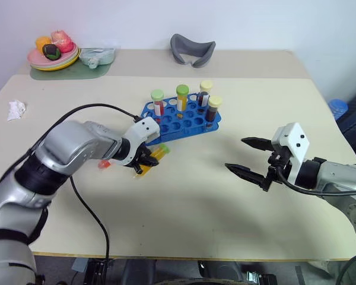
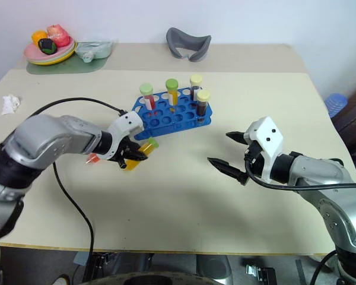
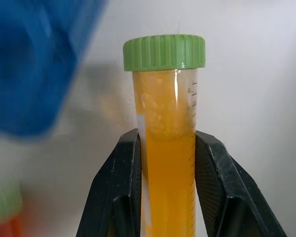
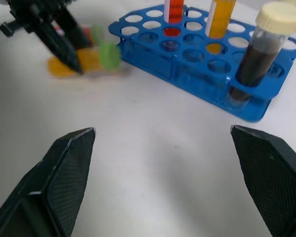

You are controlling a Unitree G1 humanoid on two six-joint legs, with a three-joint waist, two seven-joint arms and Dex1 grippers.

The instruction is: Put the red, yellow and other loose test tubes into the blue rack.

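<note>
— Head view?
— Left gripper (image 1: 143, 161) clamped on yellow tube (image 1: 155, 155), just off the near left corner of blue rack (image 1: 181, 118); four capped tubes standing in rack holes. Right gripper (image 1: 249, 157) spread wide over bare table (image 1: 184, 202).
— Left wrist?
— Fingers (image 3: 119, 182) pinching the green-capped tube's yellow body.
— Right wrist?
— Jaws apart, gripping nothing, facing the rack.

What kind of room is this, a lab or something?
Probably a mock lab bench for robot practice: capped test tubes stand in a blue rack on a plain table, with a plate of toy food at its far corner.
</note>
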